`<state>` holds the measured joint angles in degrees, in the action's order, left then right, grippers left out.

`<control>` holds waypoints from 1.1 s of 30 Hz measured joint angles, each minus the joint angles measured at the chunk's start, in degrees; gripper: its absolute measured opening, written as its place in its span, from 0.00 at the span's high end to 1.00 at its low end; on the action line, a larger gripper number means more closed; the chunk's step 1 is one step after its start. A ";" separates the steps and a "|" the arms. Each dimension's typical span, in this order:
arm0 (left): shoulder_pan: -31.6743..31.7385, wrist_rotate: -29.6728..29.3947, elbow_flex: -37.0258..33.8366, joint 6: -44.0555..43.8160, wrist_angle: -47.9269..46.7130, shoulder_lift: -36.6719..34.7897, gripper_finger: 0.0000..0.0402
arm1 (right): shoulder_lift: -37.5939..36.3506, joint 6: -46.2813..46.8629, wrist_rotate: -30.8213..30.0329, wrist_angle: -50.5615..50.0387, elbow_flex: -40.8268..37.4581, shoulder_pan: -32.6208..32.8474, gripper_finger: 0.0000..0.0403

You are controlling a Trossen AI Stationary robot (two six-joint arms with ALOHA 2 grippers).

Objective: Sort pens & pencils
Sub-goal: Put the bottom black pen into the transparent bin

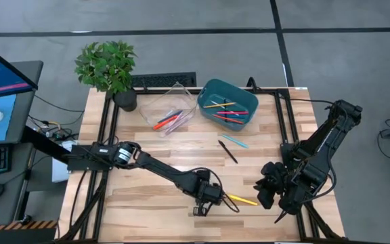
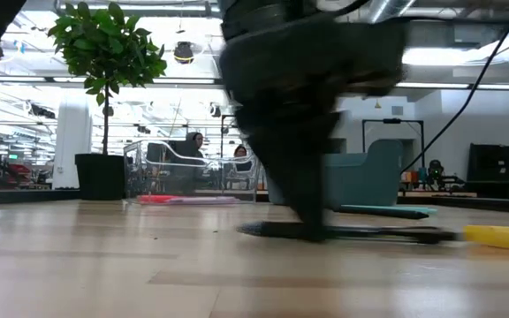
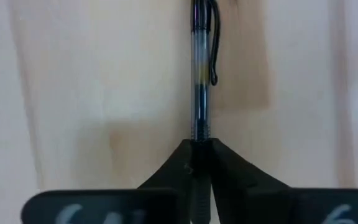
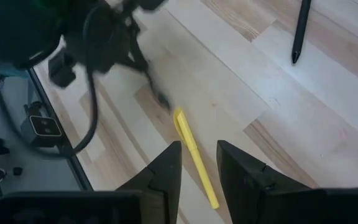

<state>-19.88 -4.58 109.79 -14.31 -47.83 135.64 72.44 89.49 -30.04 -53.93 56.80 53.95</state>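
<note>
The left pincer (image 3: 201, 163) is pinching shut on a clear-barrelled black pen (image 3: 200, 81) lying flat on the desk (image 1: 154, 196), a grip the left wrist view and the low view are showing. From above, the right pincer (image 1: 274, 191) is hovering part-open, holding nothing, beside a yellow pen (image 1: 242, 200).

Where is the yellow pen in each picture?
High view: yellow pen lies on the table near the front edge, just right of the left gripper.
Low view: its end shows at the far right.
Left wrist view: not in it.
Right wrist view: ahead of the right gripper.
Shared landmark: the left gripper.
</note>
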 joint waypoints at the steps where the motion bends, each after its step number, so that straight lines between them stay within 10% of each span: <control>1: 0.11 -0.14 -0.10 -0.34 -1.46 -0.66 0.95 | 0.00 0.00 0.00 -0.02 0.00 0.00 0.70; 8: 1.53 -5.16 -0.04 -2.58 -10.63 -11.02 0.97 | 0.00 -0.02 -0.02 -0.02 0.00 -0.04 0.70; 19: 14.08 -30.88 -0.94 -18.15 -38.36 -25.69 0.95 | 0.00 -0.07 -0.34 -0.45 0.00 -0.48 0.70; 33: 42.30 -14.95 -32.43 -1.08 -9.64 -39.80 0.94 | -0.02 0.53 -0.13 -1.04 0.00 -0.48 0.70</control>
<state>22.42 -19.54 77.36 -15.40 -57.47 95.83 72.43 90.02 -30.17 -54.97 56.80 53.47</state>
